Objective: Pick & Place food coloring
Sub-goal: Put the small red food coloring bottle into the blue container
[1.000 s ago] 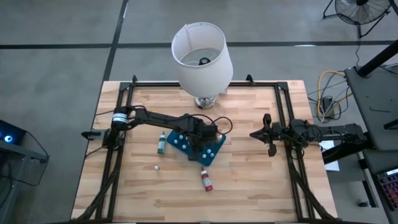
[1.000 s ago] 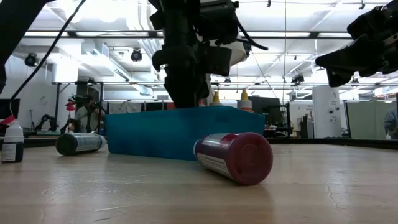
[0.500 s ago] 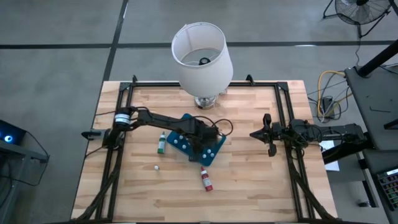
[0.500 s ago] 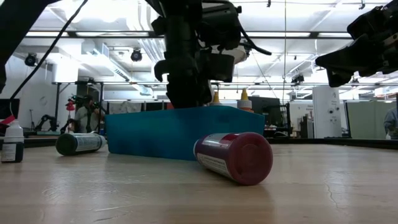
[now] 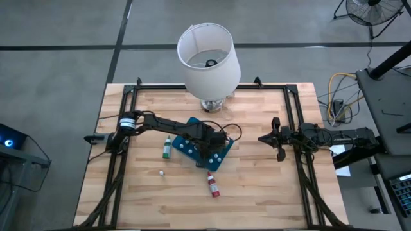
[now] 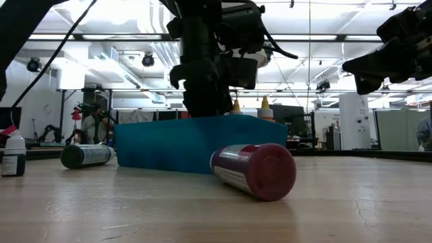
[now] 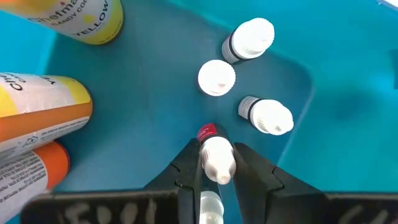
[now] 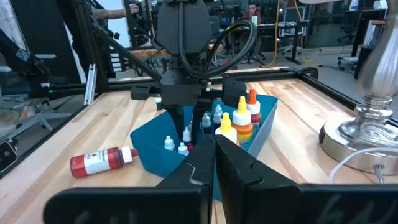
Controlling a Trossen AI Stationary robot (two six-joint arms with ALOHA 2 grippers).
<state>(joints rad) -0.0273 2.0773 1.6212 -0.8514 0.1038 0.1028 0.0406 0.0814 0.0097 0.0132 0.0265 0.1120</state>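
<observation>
A teal tray [image 5: 225, 154] lies mid-table with yellow [image 8: 240, 118] and orange [image 8: 252, 107] food coloring bottles standing in it, beside several small white-capped bottles [image 7: 216, 77]. My left gripper [image 7: 216, 149] reaches down into the tray [image 5: 207, 142] and is shut on a small red bottle with a white cap. A green bottle [image 5: 167, 147] lies on its side left of the tray. A red bottle [image 5: 212, 185] lies on its side at the tray's near side. My right gripper [image 5: 278, 138] waits at the table's right, shut. My left gripper pinches the small red bottle between its two fingers [image 7: 189, 163] at the white cap [image 7: 217, 158]. The fingers come from above, pointing down into the tray. The bottle stands upright, its red body [image 7: 206, 132] toward the tray floor; whether its base rests there, I cannot tell.
A lamp with a white shade [image 5: 209, 54] stands at the far edge, its metal base [image 8: 367, 127] near the tray's far side. A small white-capped bottle stands on the wood. Black rails [image 5: 292, 122] run along both table sides.
My left gripper has shifted slightly toward the table's right, staying low inside the tray. The tray and the loose bottles have kept their places.
</observation>
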